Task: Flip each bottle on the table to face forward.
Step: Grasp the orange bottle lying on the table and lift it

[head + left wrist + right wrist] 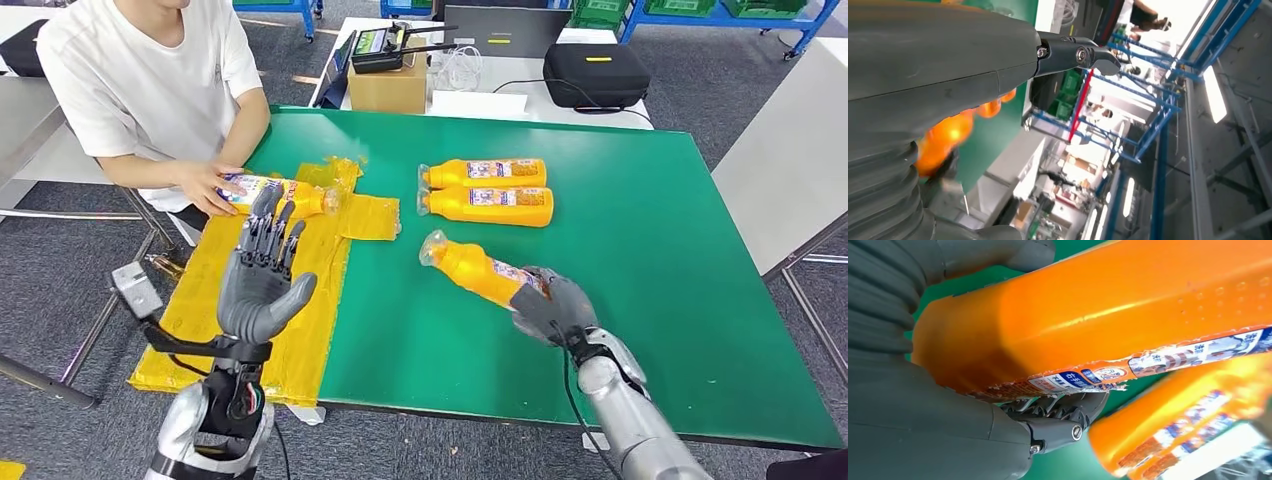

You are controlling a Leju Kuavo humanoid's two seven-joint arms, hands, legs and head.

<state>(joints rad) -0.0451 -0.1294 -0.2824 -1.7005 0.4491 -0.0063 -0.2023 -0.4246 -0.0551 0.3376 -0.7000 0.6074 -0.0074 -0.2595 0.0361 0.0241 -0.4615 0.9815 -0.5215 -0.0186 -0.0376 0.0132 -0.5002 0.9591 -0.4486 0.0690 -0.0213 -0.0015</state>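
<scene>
My right hand [553,306] grips the base of an orange bottle [476,268], which points its clear cap toward the table's middle; close up, the bottle [1108,315] shows a torn label edge above my fingers [1063,420]. Two more orange bottles [487,174] [490,205] lie side by side further back, labels up. A person's hand [208,185] rests on another orange bottle [285,194] on the yellow sheet [310,290]. My left hand [262,280] is raised upright over that sheet with fingers straight, holding nothing.
The green table [650,260] has free room at the right. Behind it stand a cardboard box [388,88], a controller [385,45] and a black case [597,75]. A person sits at the far left corner.
</scene>
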